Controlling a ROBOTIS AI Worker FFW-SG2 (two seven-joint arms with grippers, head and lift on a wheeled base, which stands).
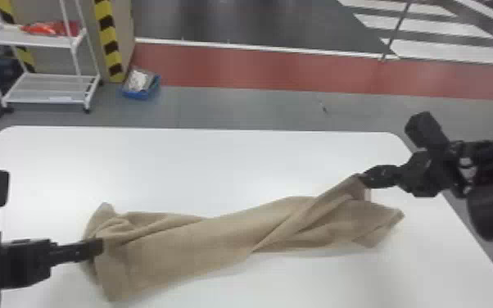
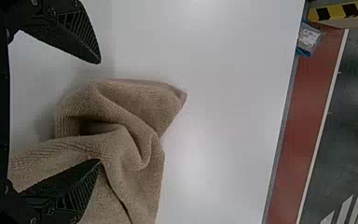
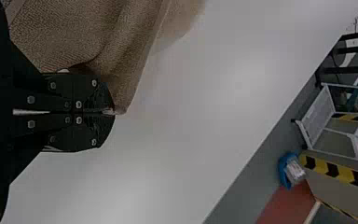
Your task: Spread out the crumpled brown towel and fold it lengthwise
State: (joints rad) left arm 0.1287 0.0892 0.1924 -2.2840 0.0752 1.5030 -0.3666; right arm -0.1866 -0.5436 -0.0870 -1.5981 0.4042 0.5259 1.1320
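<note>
While the black two-fingered left gripper [image 2: 99, 112] stands with its flat fingers wide apart at the lower left of the head view, a rumpled brown cloth towel [image 1: 200, 241] lies partly between them, unpinched, its near end bunched in loops. The towel runs from the lower left of the frame to right of centre, drawn out into a long band but crossed by a diagonal twist. At the right, the matching black right gripper [image 3: 109, 112] has its fingers together, clamped on a corner that rises from the white, round-cornered table [image 1: 217, 164]. The job appears to be in its early stage: the cloth has length, but its width is largely gathered up and neither end lies flat. What is left, by the look of it, is to take hold of the left end, undo the twist, open the towel out and then make the lengthwise fold. Beyond the table, a blue plastic bin [image 1: 137, 95] and a white metal shelf cart [image 1: 49, 100] stand at the upper left
</note>
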